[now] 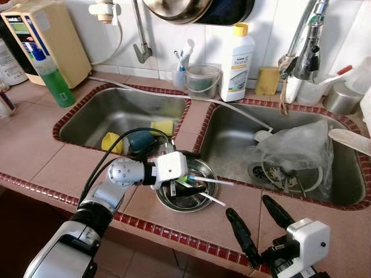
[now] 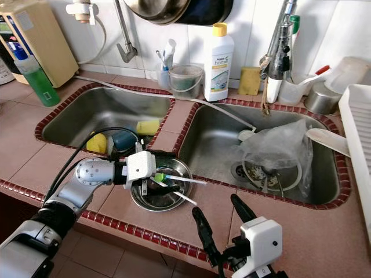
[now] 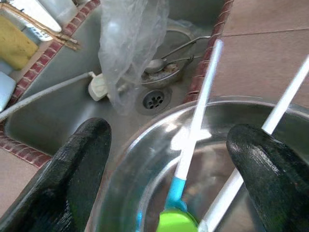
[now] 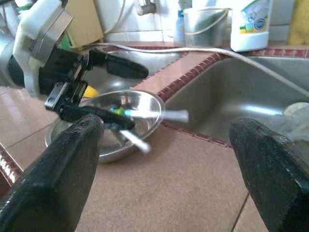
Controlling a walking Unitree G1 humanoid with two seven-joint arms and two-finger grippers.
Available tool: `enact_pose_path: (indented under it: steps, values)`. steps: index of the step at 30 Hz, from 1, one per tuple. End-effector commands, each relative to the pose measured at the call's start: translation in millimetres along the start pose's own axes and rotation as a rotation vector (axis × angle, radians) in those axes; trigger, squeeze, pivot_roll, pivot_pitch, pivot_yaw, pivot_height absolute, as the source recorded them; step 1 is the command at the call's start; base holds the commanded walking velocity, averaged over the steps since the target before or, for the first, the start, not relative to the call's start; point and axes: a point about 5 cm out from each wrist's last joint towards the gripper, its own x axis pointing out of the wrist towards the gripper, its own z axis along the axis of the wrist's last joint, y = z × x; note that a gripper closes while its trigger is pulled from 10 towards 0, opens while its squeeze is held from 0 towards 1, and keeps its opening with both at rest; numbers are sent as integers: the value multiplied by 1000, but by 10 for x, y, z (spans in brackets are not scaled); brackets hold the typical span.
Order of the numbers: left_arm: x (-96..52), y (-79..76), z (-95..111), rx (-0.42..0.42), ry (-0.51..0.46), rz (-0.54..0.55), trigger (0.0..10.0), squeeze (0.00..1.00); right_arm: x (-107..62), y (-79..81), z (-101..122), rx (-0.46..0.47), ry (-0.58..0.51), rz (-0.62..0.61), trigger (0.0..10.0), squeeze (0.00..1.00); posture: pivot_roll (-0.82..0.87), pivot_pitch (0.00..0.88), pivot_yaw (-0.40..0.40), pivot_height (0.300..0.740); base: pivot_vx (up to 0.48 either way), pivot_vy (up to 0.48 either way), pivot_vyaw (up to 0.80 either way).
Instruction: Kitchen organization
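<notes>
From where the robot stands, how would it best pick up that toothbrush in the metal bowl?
Probably by the white handle of the toothbrush, which sticks out over the rim of the bowl toward the right sink. Coming from above, fingers across the thin shaft. The open left gripper is already over the bowl.

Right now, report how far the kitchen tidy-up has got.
Done: little to show. In hand: the left gripper is open over the steel bowl holding white-handled utensils, gripping nothing. The right gripper hovers open above the counter. Left: plastic bag and dishes in the right sink, sponges in the left.
</notes>
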Motion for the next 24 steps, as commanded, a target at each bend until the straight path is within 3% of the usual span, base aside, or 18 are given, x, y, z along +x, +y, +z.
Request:
enact_pose_path:
  steps: [1,7,14,24]
  values:
    - [-15,-48,-92,-11,56,-27,10000,0,-4,35,34,10,-7,11,10000,0,-177,74,116,740,0,0,0]
    - [-20,41,-47,5,49,-17,10000,0,-5,27,34,11,-4,3,10000,0,-174,69,119,740,0,0,0]
    - [-78,42,-63,19,60,-36,10000,0,5,13,35,9,-6,3,10000,0,-169,67,116,740,0,0,0]
    - [-392,-90,-169,105,132,-205,10000,0,25,-58,50,-6,-5,9,10000,0,-148,68,104,740,0,0,0]
